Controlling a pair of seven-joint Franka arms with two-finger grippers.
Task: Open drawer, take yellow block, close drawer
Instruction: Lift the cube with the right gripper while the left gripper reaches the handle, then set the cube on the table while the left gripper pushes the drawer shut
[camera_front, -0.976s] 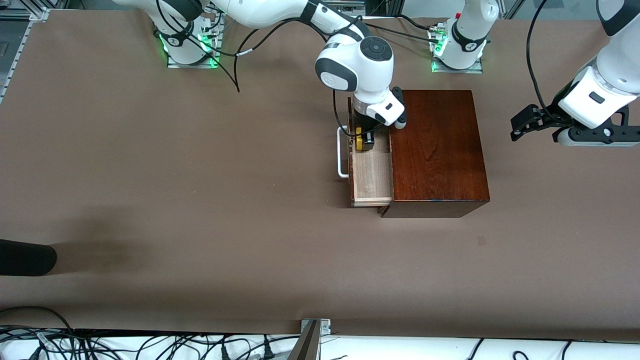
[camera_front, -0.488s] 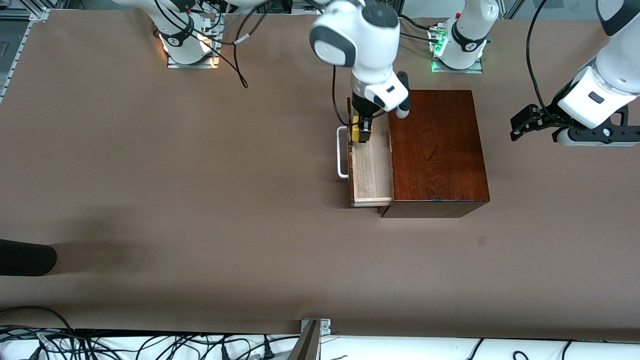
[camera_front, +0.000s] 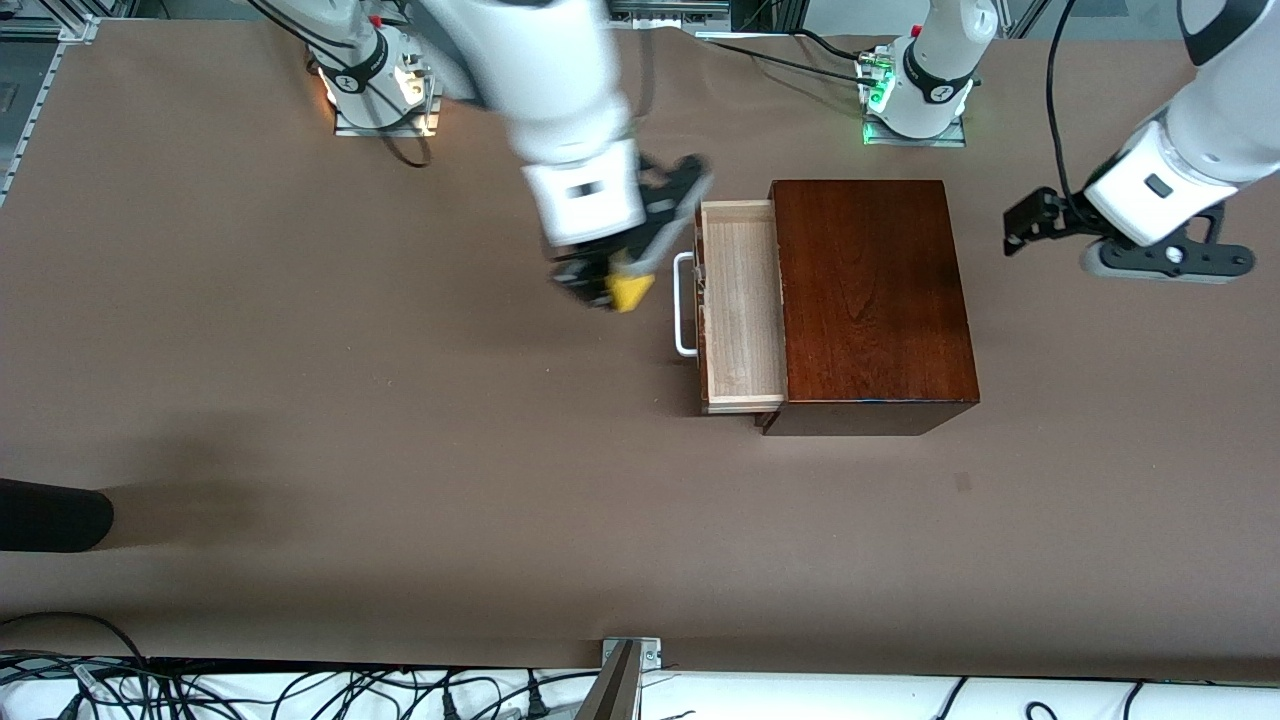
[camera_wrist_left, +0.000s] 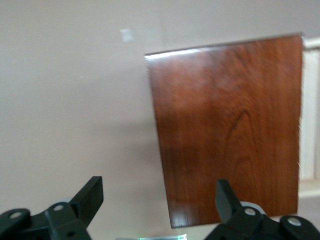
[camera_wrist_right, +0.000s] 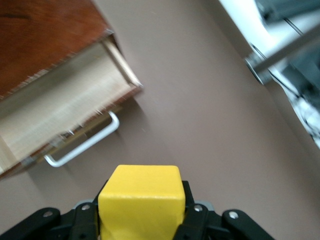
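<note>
The dark reddish-brown wooden box (camera_front: 870, 300) stands mid-table with its drawer (camera_front: 742, 305) pulled open, showing a bare pale interior and a white bar handle (camera_front: 684, 305). My right gripper (camera_front: 615, 285) is shut on the yellow block (camera_front: 630, 291) and holds it in the air over the bare table just beside the handle. In the right wrist view the yellow block (camera_wrist_right: 140, 202) sits between the fingers, with the open drawer (camera_wrist_right: 60, 117) and handle (camera_wrist_right: 82, 147) past it. My left gripper (camera_front: 1030, 225) is open and waits in the air past the box toward the left arm's end; its wrist view shows the box top (camera_wrist_left: 227, 125).
The right arm's base (camera_front: 375, 85) and the left arm's base (camera_front: 915, 100) stand at the table's back edge. A dark object (camera_front: 50, 515) lies at the table's edge toward the right arm's end. Cables (camera_front: 300, 690) run along the front edge.
My right gripper has lifted the yellow block out of the drawer and swung it away from the box, over the table beside the handle. The left gripper has shifted slightly.
</note>
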